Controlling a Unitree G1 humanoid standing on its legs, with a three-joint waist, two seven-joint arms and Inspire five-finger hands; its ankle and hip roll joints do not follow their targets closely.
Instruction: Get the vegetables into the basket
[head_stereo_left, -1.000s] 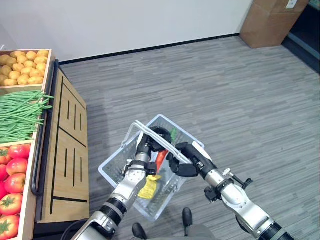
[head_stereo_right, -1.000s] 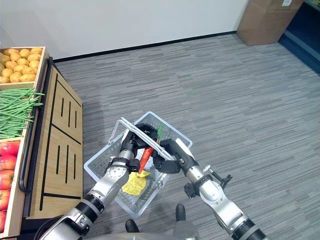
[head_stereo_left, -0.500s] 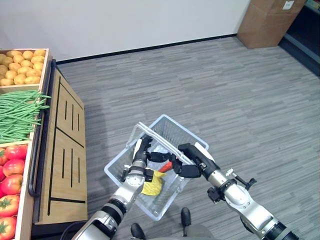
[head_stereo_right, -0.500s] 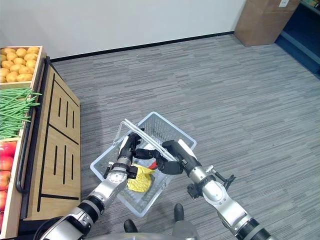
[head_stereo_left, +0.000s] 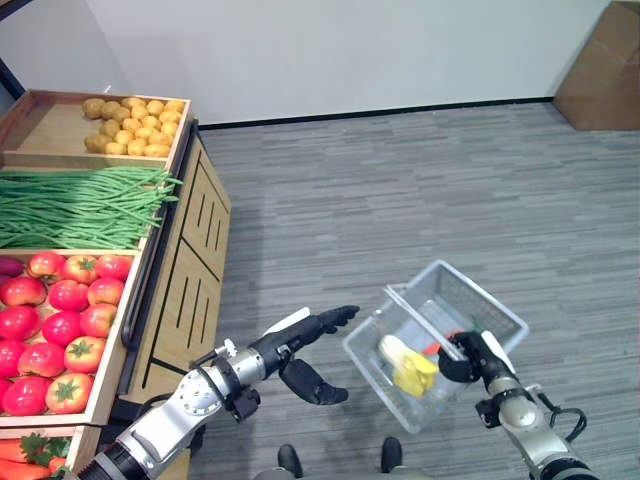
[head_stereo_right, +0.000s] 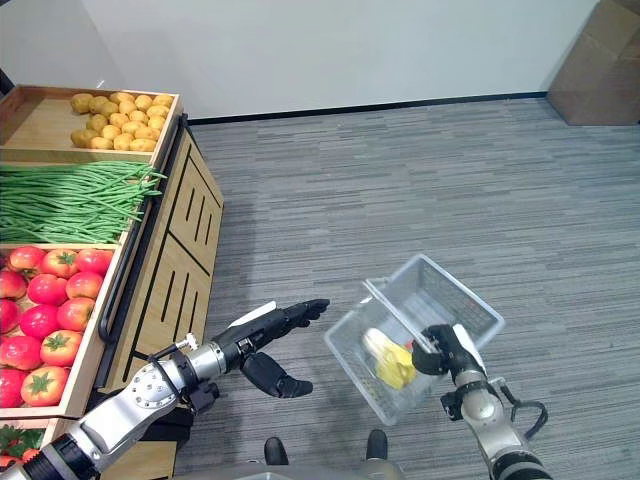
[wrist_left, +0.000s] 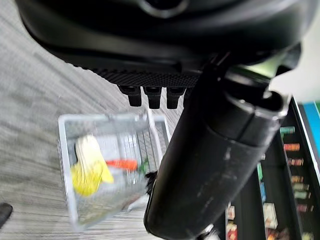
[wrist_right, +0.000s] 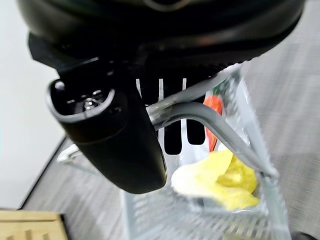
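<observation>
A grey wire basket (head_stereo_left: 490, 305) hangs at the lower right, with my right hand (head_stereo_left: 466, 358) shut on its handle (wrist_right: 200, 114). Inside it lie a yellow and white leafy vegetable (head_stereo_left: 406, 366) and an orange carrot (head_stereo_left: 434, 349). The left wrist view looks across at that basket (wrist_left: 65, 150), with the carrot (wrist_left: 121, 163) beside the yellow vegetable (wrist_left: 89, 170). My left hand (head_stereo_left: 300, 336) is open and holds nothing. It hovers left of the basket and apart from it, between the basket and the produce stand.
A wooden produce stand (head_stereo_left: 190, 260) runs along the left, with potatoes (head_stereo_left: 130, 125), green beans (head_stereo_left: 80, 195), tomatoes (head_stereo_left: 60, 320) and carrots (head_stereo_left: 25, 468) in its bins. A cardboard box (head_stereo_left: 600, 70) stands by the wall at the upper right. Grey floor spreads between them.
The camera has swung left, bringing more of the stand into view. My left hand let go of the carrot and drew out leftwards. The carrot now lies in the basket.
</observation>
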